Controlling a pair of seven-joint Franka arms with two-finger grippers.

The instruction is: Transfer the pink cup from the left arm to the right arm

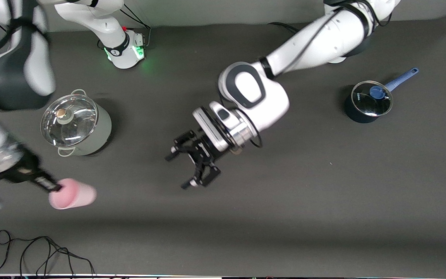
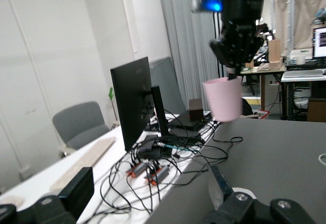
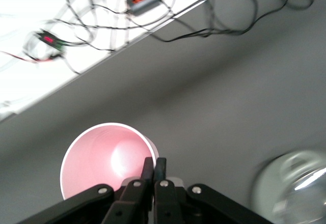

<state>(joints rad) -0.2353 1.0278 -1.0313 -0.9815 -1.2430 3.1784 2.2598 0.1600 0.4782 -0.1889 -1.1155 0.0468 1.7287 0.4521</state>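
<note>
Pink cup (image 1: 72,193) in right end effector (image 1: 54,188), unlabeled

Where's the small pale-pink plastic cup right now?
The small pale-pink plastic cup hangs from the right gripper, whose jaws pinch its rim, over the right arm's end of the table, below the lidded steel pot in the front view.

A dark grey table (image 1: 323,201) carries a lidded steel pot (image 1: 76,124), a blue-handled lidded saucepan (image 1: 368,101) and a black cable (image 1: 37,252)
</note>
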